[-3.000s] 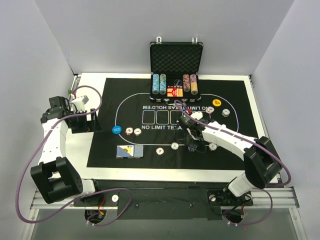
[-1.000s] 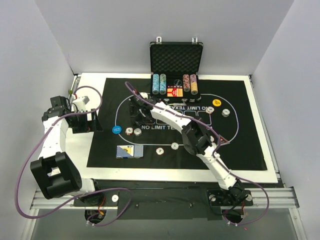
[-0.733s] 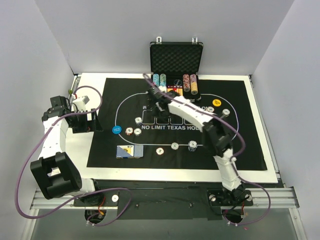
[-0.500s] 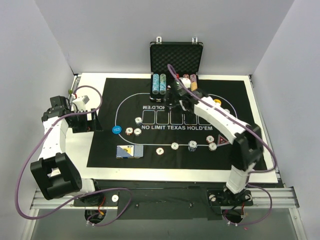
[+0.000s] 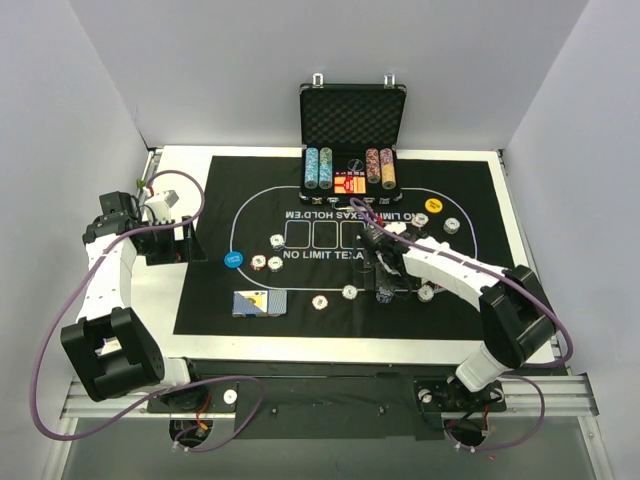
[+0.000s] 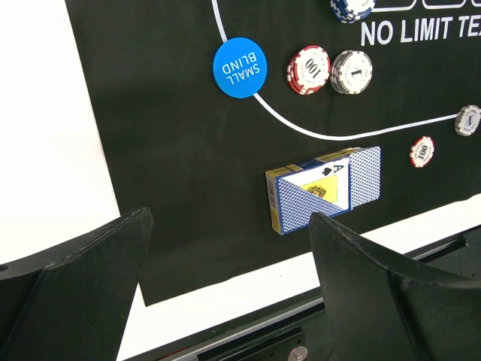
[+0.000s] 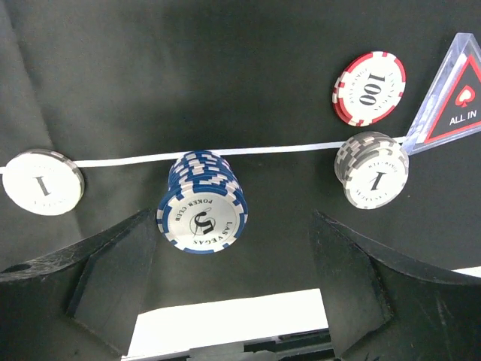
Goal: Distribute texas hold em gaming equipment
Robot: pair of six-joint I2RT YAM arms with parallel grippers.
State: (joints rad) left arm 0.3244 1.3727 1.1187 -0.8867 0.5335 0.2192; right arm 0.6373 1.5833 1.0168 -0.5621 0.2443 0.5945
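A stack of blue-and-white poker chips (image 7: 203, 204) stands on the mat's white line. My right gripper (image 7: 233, 226) is open around it. The stack sits close to the left finger (image 7: 98, 289) and well apart from the right one (image 7: 376, 289). From above, the right gripper (image 5: 384, 283) partly covers that stack (image 5: 384, 295). A grey chip (image 7: 43, 183), a red 100 stack (image 7: 369, 88) and a grey stack (image 7: 373, 169) lie nearby. My left gripper (image 6: 233, 301) hangs open and empty at the left of the mat. It is short of the blue card box (image 6: 323, 188) and the blue button disc (image 6: 240, 67).
The open black case (image 5: 352, 110) with chip rows stands at the back. A clear ALL IN triangle (image 7: 458, 94) lies by the red stack. A yellow button (image 5: 433, 205) and single chips (image 5: 275, 263) dot the black mat (image 5: 210, 220).
My right arm swung from the mat's left side past the case and came down over the blue chip stack, and its jaws widened. The left arm has not moved.
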